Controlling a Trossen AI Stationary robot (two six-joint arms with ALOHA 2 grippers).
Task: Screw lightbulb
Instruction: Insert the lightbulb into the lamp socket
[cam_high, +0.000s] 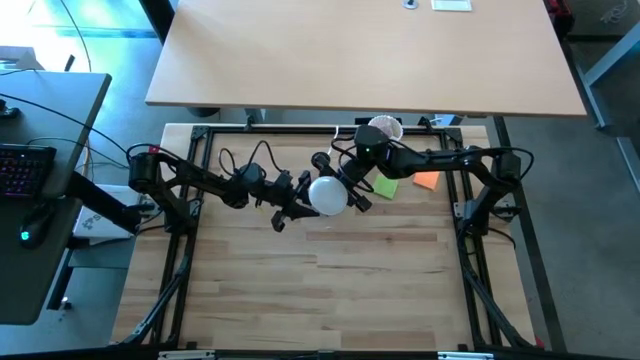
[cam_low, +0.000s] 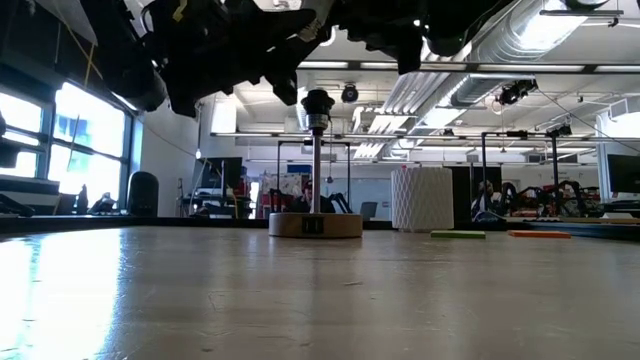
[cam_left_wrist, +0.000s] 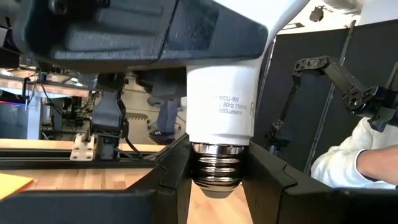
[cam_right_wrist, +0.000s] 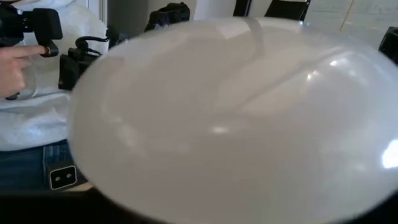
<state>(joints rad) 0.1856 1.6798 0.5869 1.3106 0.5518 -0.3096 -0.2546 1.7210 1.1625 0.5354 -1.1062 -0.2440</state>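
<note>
The white lightbulb (cam_high: 327, 195) is held above the table's middle, globe up and screw base down. My left gripper (cam_left_wrist: 219, 186) reaches in from the table's left and is shut on the base. My right gripper (cam_high: 345, 190) comes from the right and is closed around the globe (cam_right_wrist: 230, 118), which fills its wrist view. In the low view the black socket (cam_low: 317, 104) stands on a stem on its round wooden base (cam_low: 315, 225), below the dark arms. The arms hide the bulb in that view. My left gripper pinches the bulb's threaded metal screw base (cam_left_wrist: 219, 165) between its two fingers (cam_left_wrist: 174, 177), one on each side. The fingers come about level from the table's left. The bulb stands upright in the hold, clear of the table, with its white neck (cam_left_wrist: 221, 106) above the fingers. My right gripper holds the bulb's frosted globe (cam_high: 330, 197) between its two fingers, coming level from the table's right. The gripper's own body (cam_left_wrist: 124, 31) covers the place of contact. The globe sits close against the gripper.
A white ribbed cup (cam_low: 420, 198) stands at the far right. A green pad (cam_high: 385, 186) and an orange pad (cam_high: 427, 181) lie beside it. A person shows beyond the table, as a white sleeve (cam_left_wrist: 348, 158) and a hand (cam_right_wrist: 15, 62). Bare wood lies toward the near edge (cam_high: 330, 290).
</note>
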